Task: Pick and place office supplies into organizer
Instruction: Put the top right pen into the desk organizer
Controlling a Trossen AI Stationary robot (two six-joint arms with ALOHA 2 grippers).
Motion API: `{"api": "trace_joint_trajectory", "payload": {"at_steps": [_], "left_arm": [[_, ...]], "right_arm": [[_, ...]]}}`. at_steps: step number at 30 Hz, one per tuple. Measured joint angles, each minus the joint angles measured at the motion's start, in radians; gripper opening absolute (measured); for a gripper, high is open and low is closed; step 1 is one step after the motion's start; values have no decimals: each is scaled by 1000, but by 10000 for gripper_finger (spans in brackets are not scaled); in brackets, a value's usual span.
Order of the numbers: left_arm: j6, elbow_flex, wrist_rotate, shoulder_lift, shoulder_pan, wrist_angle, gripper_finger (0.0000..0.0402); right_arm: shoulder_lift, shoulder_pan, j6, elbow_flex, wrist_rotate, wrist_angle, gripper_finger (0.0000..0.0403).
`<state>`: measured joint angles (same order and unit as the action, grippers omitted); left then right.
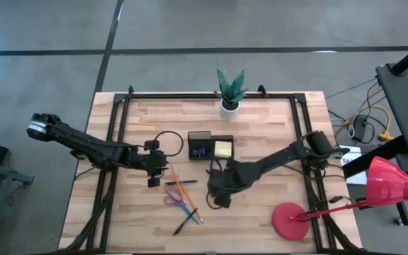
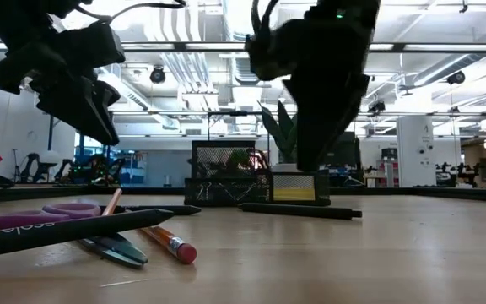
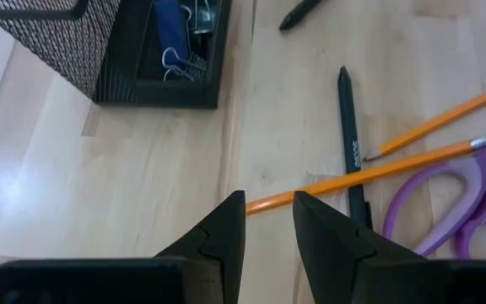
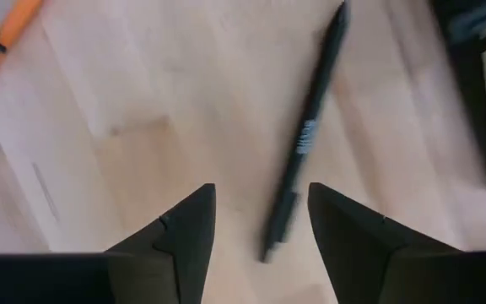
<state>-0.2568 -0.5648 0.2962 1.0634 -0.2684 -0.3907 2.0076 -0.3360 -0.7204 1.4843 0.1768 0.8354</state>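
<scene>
The black mesh organizer (image 1: 205, 146) stands at the table's middle, with a yellow sticky-note pad (image 1: 223, 148) in its right part and a blue item and clips (image 3: 175, 38) in a low compartment. Left of centre, purple-handled scissors (image 1: 174, 199), orange pencils (image 1: 183, 190) and black pens (image 1: 181, 183) lie flat on the wood. My left gripper (image 3: 268, 207) hovers open above one pencil (image 3: 369, 171), touching nothing. My right gripper (image 4: 260, 215) hangs open, pointing down, above a black pen (image 4: 306, 135) that lies on the table in front of the organizer (image 2: 302, 211).
A white pot with a green plant (image 1: 230, 99) stands at the far edge behind the organizer. A red round base with a red shade (image 1: 292, 218) sits at the near right. Black rails (image 1: 119, 113) frame the tabletop. Another black pen (image 1: 184, 225) lies toward the near edge.
</scene>
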Motion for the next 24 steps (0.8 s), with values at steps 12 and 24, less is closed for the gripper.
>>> {"api": "trace_joint_trajectory", "payload": {"at_steps": [12, 24], "left_arm": [[-11, 2, 0, 0, 0, 24, 88], [-79, 2, -54, 2, 0, 26, 88]], "right_arm": [[74, 16, -194, 17, 8, 3, 180], [17, 184, -176, -26, -380, 13, 180]]}}
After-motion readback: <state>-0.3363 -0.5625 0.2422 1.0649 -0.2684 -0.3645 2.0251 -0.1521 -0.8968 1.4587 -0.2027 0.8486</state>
